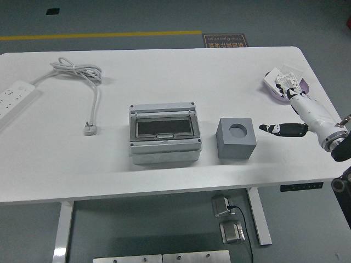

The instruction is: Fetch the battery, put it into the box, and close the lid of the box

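The robot's right hand (293, 118) hovers over the white table (164, 66) near its right edge, fingers extended and holding nothing. The white-labelled battery pack (284, 84) lies just beyond the hand. The grey plastic box with dark window lid (163, 134) sits centrally, lid closed, beside a grey cube with round recess (236, 137).

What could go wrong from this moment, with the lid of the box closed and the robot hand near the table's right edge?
1. The box has its lid down, so the battery could not go in until it is opened.
2. The battery pack lies close to the table's right edge; a clumsy grasp by the right robot hand might push it off.
3. The grey block stands between hand and box and could be bumped.
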Motion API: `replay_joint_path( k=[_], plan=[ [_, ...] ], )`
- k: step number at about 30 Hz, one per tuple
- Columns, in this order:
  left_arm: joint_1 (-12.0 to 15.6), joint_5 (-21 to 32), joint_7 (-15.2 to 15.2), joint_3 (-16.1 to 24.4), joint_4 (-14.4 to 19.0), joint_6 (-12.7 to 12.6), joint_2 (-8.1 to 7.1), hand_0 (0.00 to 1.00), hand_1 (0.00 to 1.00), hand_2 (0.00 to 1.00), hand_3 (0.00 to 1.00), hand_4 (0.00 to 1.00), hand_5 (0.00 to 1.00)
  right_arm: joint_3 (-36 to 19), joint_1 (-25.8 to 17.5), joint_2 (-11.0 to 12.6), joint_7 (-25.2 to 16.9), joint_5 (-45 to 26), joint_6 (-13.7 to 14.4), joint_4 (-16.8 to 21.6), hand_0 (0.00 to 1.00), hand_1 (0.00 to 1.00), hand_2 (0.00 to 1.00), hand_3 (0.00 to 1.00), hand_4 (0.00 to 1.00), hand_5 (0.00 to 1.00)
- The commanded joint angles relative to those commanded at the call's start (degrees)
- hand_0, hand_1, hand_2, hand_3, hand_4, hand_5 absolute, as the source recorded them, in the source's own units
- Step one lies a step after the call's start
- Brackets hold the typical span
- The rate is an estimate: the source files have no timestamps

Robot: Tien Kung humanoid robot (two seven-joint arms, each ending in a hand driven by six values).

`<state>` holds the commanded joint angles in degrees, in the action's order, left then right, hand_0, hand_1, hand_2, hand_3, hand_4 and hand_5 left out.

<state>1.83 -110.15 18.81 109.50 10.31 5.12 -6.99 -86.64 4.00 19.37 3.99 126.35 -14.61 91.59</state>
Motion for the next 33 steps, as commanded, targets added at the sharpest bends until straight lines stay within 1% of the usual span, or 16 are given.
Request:
replay_joint_path(
  k=[2, 8, 15, 17, 22, 23, 28, 33],
  plan=[
    [-0.01, 0.04, -0.02, 0.07, 0.00, -0.01, 0.10, 0.599, 0.626, 0.617, 0.651, 0.721, 0.245, 2.11, 0.46, 1.72, 0.22, -0.49, -0.28, 0.34, 0.998, 0.998, 0.998, 0.998, 0.998, 0.379],
    [-0.07, 0.26, -0.12, 0.13, 0.00, -0.06, 0.24, 0.599, 0.625, 0.617, 0.652, 0.721, 0.244, 6.61, 1.42, 5.52, 0.80, -1.49, -1.32, 1.63, 0.998, 0.998, 0.998, 0.998, 0.998, 0.371],
    [-0.29, 0.22, -0.20, 0.26, 0.00, -0.06, 0.27, 0.600, 0.625, 0.617, 0.652, 0.721, 0.245, 9.38, 3.30, 8.21, 2.00, -1.78, -2.99, 2.95, 0.998, 0.998, 0.998, 0.998, 0.998, 0.371],
    [-0.35, 0.15, -0.19, 0.34, 0.00, -0.05, 0.25, 0.600, 0.625, 0.617, 0.652, 0.721, 0.245, 10.23, 4.18, 8.72, 2.51, -1.68, -3.44, 2.80, 0.998, 0.998, 0.998, 0.998, 0.998, 0.373],
    [-0.59, 0.05, -0.22, 0.36, 0.00, -0.06, 0.23, 0.600, 0.625, 0.616, 0.651, 0.721, 0.245, 13.46, 7.57, 9.52, 4.35, -0.88, -5.26, 0.55, 0.998, 0.998, 0.998, 0.998, 0.998, 0.372],
    [-0.65, 0.10, -0.26, 0.30, 0.00, -0.07, 0.23, 0.600, 0.625, 0.616, 0.651, 0.721, 0.245, 14.35, 8.44, 9.63, 4.82, -0.53, -5.97, -0.16, 0.998, 0.998, 0.998, 0.998, 0.998, 0.372],
    [-0.80, 0.11, -0.29, 0.18, 0.00, -0.14, 0.24, 0.600, 0.625, 0.616, 0.651, 0.721, 0.245, 17.09, 11.76, 9.51, 6.80, 0.89, -7.85, -2.36, 0.998, 0.998, 0.998, 0.998, 0.998, 0.374],
    [-0.79, 0.10, -0.26, 0.10, 0.00, -0.17, 0.20, 0.600, 0.625, 0.614, 0.651, 0.720, 0.242, 17.90, 13.51, 9.40, 7.90, 1.49, -9.08, -3.00, 0.998, 0.998, 0.998, 0.998, 0.998, 0.369]
  ],
)
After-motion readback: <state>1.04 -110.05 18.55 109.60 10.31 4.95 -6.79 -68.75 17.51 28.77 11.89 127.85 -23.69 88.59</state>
